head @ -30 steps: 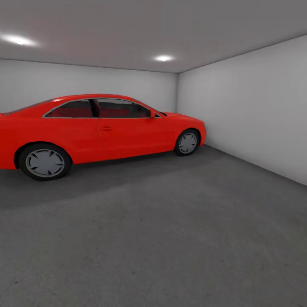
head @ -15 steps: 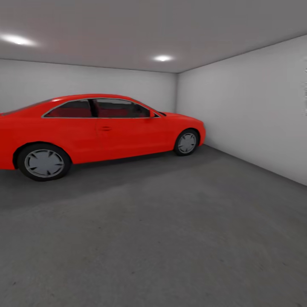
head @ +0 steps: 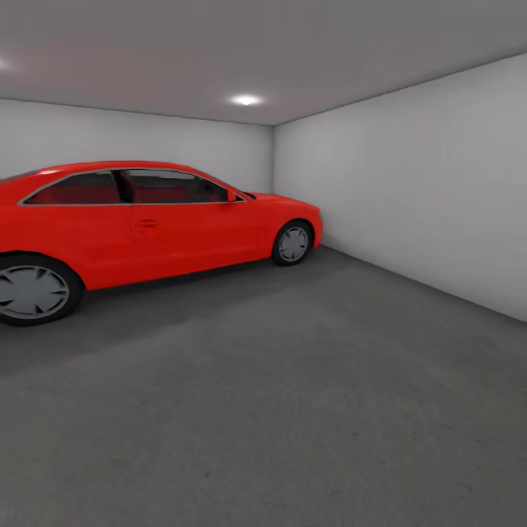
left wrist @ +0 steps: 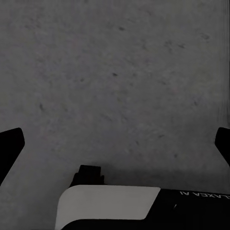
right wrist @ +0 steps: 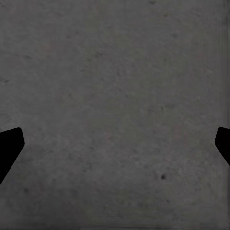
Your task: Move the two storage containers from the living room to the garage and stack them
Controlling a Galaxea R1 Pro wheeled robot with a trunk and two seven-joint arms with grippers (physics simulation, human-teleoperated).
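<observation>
Concrete floor (head: 293, 410) is filling the ground ahead of me in the garage, dark grey and speckled, with a red car (head: 146, 219) parked along the back wall (head: 146, 139) and a white side wall (head: 424, 183) opposite. I am seeing no storage containers from here, so I cannot judge which arm is nearer to one. Both claws are pointing down at the floor: left claw (left wrist: 115, 143) spread wide and carrying nothing, right claw (right wrist: 115, 143) likewise spread apart, nothing between the tips.
</observation>
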